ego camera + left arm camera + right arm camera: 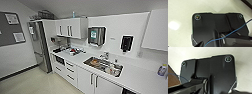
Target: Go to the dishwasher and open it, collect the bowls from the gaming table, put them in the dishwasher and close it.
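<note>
White counter [140, 80] nearest — sink [103, 65] set in it.

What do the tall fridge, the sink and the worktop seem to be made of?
Fridge: likely brushed steel, grey with a dull sheen. Sink: probably stainless steel, grey and reflective. Worktop: smooth plain white, perhaps laminate; hard to tell.

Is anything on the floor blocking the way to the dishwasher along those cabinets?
Nothing visible stands on the floor before the white cabinets. The dishwasher may be the dark front at the head view's lower right edge; I cannot tell for sure.
</note>
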Available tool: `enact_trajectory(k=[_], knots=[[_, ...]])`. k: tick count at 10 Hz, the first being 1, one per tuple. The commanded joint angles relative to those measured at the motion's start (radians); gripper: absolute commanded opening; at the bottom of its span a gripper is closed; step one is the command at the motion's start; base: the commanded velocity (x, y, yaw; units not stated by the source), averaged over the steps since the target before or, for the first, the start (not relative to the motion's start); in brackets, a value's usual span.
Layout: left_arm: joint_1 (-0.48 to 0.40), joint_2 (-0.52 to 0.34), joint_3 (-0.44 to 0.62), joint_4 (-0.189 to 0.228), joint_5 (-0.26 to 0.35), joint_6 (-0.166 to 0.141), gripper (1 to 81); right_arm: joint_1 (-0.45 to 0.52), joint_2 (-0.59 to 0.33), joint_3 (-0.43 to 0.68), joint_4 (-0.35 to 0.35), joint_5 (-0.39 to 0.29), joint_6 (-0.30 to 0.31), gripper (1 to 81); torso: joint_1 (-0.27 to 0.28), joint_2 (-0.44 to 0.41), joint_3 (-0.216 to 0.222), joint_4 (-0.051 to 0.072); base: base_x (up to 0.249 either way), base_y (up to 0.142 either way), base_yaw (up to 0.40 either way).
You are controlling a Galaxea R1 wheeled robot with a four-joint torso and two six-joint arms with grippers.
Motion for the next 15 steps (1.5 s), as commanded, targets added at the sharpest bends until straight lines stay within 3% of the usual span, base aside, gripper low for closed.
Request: enact_trajectory(k=[1, 15], knots=[[-0.049, -0.008, 0.007, 0.003, 0.043, 0.000, 81.1, 0.049, -0.055, 0.087, -0.006, -0.050, -0.006, 81.1, 0.000, 0.000, 0.000, 0.000, 0.000, 0.000, 0.378], [-0.049, -0.008, 0.007, 0.007, 0.043, 0.000, 81.1, 0.039, -0.050, 0.080, -0.001, -0.049, -0.004, 81.1, 0.000, 0.000, 0.000, 0.000, 0.000, 0.000, 0.378]])
